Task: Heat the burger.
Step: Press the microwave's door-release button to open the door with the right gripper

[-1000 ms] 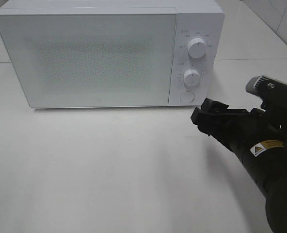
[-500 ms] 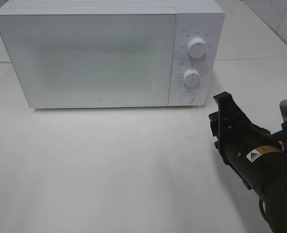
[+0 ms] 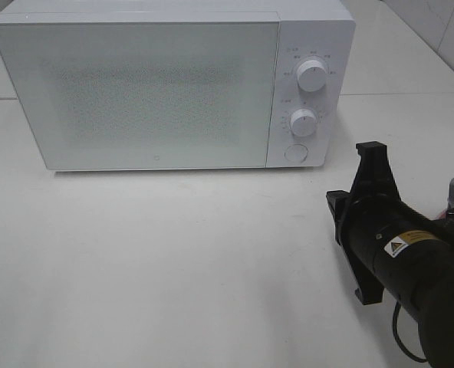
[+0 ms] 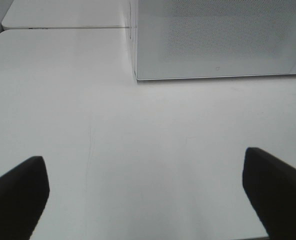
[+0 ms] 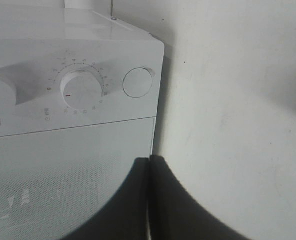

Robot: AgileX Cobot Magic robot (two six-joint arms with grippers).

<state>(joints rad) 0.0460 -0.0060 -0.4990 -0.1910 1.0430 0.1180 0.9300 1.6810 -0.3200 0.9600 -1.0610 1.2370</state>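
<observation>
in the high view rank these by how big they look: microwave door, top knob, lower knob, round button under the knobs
1. microwave door, by far the largest
2. top knob and lower knob: these look about alike, so not ranked
3. round button, a little smaller than either knob

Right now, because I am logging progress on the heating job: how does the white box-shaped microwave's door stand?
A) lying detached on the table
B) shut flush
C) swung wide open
B: the white microwave's door sits flush beside its two-knob control panel, no gap showing.
</observation>
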